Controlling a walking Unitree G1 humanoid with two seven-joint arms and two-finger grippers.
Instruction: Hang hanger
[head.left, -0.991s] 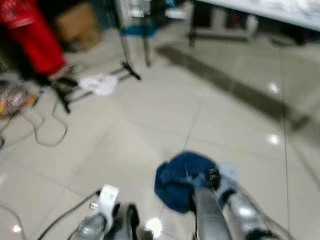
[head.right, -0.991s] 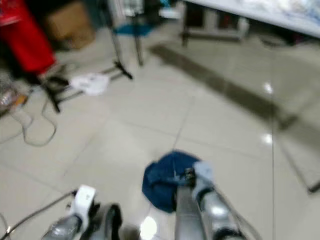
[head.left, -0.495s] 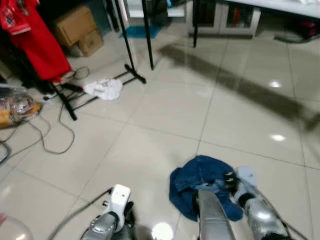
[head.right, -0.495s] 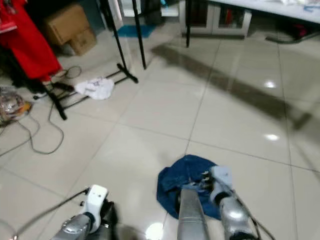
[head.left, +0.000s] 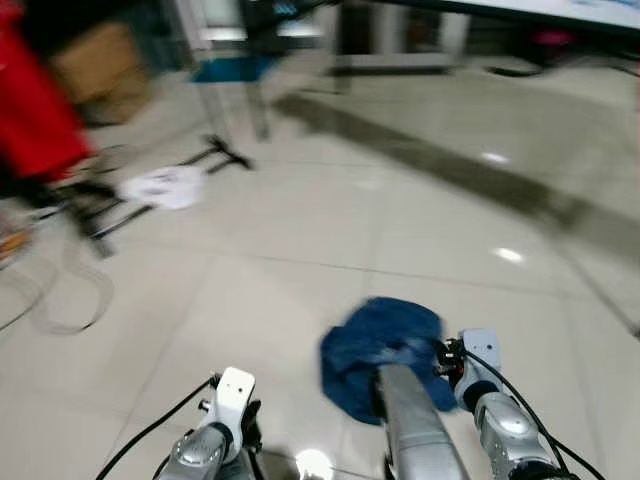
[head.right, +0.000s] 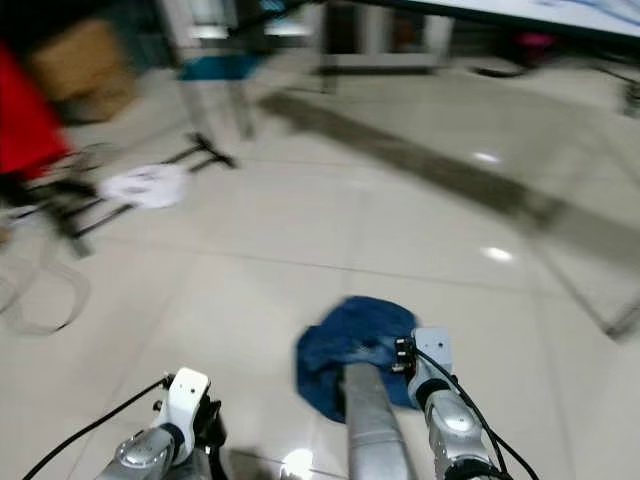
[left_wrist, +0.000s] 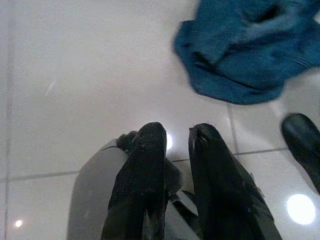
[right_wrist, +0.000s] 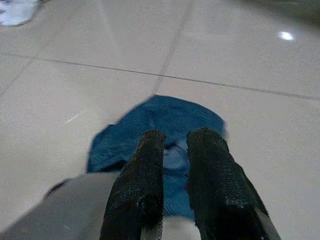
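Blurred floor scene; blue garment (head.left: 382, 345) crumpled, arm-covered; both end effectors (left_wrist: 177, 137) (right_wrist: 182, 140) slightly open, empty.

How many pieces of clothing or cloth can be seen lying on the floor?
2. A crumpled blue garment lies on the tiles just ahead of the right arm. A white cloth lies further off to the left, by the rack's black feet. Blur may hide others.

No readable text.
Head views are motion-blurred; no label, brand, number or sign can be made out on anything.
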